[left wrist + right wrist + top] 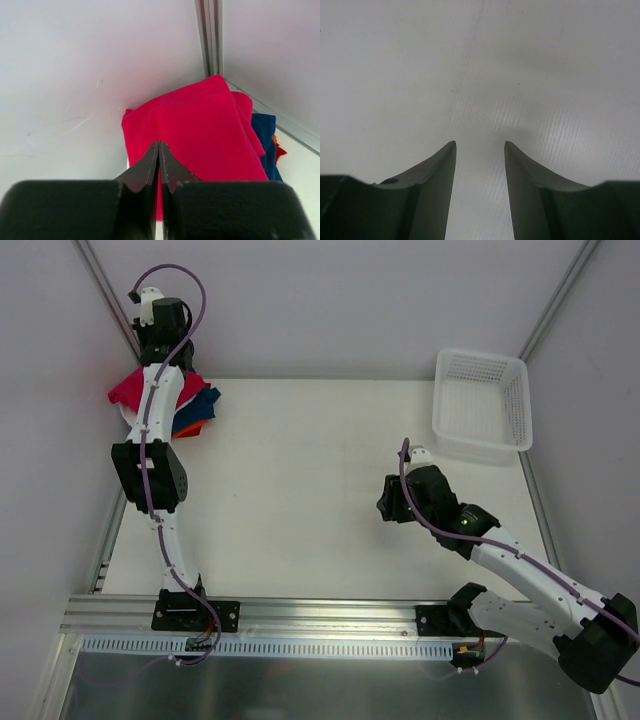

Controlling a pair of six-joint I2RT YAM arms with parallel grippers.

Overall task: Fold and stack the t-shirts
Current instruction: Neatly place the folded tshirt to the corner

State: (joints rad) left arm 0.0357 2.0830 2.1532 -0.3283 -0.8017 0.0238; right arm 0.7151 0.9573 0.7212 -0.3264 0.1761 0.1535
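Note:
The t-shirts lie in a stack in the far left corner of the table. The crimson-red t-shirt (128, 390) (200, 135) is on top. The dark blue one (203, 400) (265, 140) and the orange one (190, 427) (278, 150) stick out from under it on the right. The white shirt does not show clearly. My left gripper (159, 144) is shut, with its tips over the near edge of the red shirt; no cloth shows between the tips. In the top view its wrist (163, 325) hides it. My right gripper (385, 503) (480, 145) is open and empty over bare table.
A white plastic lattice basket (480, 405) stands at the back right corner. Walls and metal frame posts (209, 35) close in the corner right behind the stack. The left arm's links lie across the stack in the top view.

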